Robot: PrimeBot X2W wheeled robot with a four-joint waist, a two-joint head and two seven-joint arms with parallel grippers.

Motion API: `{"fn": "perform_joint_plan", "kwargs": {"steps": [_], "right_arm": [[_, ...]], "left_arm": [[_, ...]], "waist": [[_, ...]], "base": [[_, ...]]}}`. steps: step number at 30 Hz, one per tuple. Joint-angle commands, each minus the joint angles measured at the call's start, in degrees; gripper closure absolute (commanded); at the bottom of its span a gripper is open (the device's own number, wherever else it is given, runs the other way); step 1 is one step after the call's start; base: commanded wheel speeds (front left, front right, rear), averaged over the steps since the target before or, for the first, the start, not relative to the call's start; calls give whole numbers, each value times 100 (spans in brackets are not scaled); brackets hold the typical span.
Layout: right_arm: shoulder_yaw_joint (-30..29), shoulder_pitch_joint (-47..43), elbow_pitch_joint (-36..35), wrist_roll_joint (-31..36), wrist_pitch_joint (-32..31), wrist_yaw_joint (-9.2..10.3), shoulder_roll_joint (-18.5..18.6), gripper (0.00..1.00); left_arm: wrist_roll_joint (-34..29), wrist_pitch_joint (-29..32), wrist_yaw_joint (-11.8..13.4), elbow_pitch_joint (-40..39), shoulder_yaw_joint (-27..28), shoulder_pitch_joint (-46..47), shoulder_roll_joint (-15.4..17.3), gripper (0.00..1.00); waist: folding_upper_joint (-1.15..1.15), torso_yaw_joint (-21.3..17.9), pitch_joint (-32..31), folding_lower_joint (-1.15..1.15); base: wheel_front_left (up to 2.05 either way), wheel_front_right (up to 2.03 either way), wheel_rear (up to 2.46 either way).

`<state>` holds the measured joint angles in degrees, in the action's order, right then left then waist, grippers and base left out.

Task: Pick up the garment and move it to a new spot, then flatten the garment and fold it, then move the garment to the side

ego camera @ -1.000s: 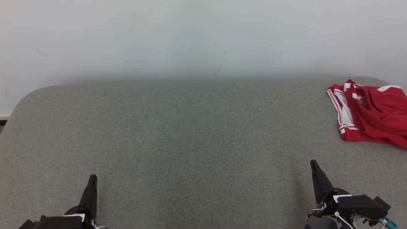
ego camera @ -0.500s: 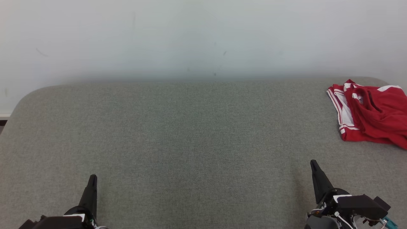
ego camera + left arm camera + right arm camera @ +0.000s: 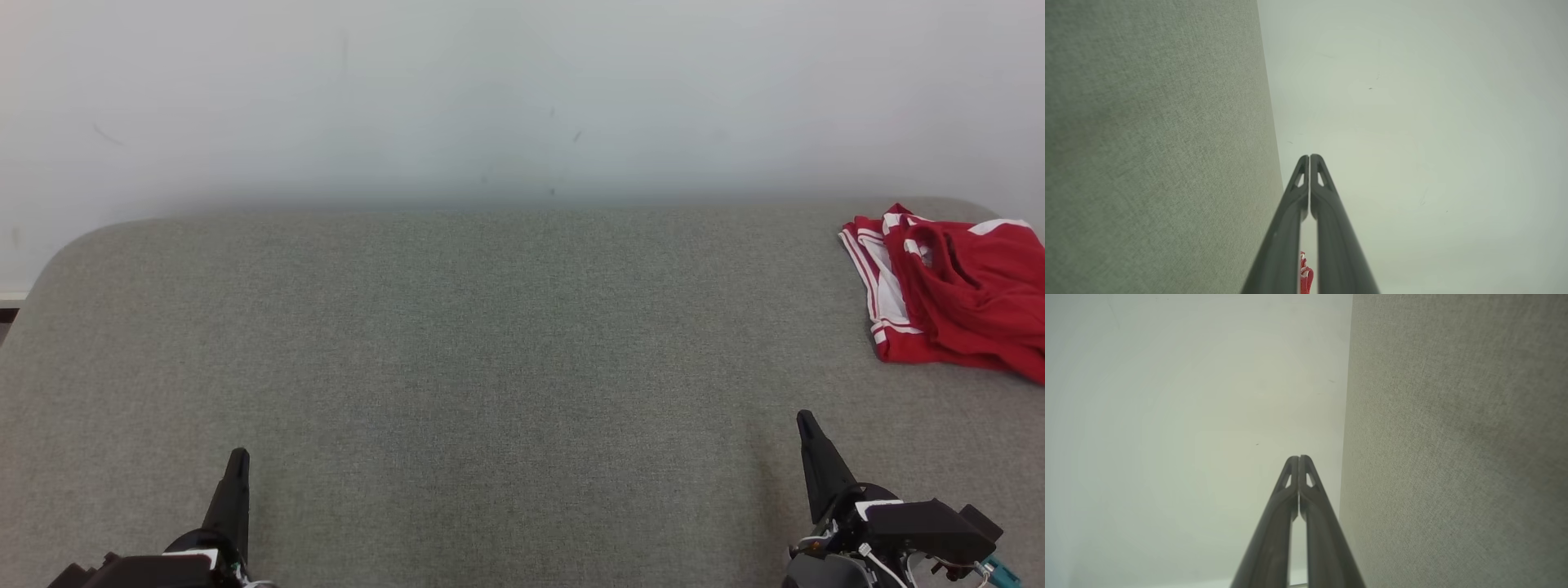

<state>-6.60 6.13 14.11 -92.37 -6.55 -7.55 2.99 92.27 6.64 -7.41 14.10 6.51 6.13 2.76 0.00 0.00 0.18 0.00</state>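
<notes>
A crumpled red garment [image 3: 955, 290] with white stripes lies at the far right of the grey fabric surface [image 3: 490, 343], partly cut off by the head view's right edge. A sliver of the garment [image 3: 1305, 275] shows between the fingers in the left wrist view. My left gripper [image 3: 238, 454] is held above the surface at the lower left, shut with nothing in it, far from the garment. My right gripper [image 3: 804, 418] sits at the lower right, shut and empty, a short way in front of the garment. Both wrist views show the left gripper [image 3: 1309, 157] and the right gripper [image 3: 1298, 458] with tips pressed together.
A pale wall [image 3: 522, 98] rises behind the grey surface. The surface has rounded far corners, and its left edge [image 3: 24, 302] drops off beside a strip of floor.
</notes>
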Motion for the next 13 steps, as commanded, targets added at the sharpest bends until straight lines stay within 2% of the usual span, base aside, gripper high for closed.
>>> {"fn": "perform_joint_plan", "kwargs": {"steps": [1,13], "right_arm": [[4,26,-17,-10,-15,12,-25,100],[4,26,-16,-10,-15,12,-25,100]], "left_arm": [[28,1,-18,1,1,36,22,100],[28,1,-18,0,1,36,22,100]], "waist": [[0,0,0,0],[0,0,0,0]], "base": [[0,0,0],[0,0,0]]}}
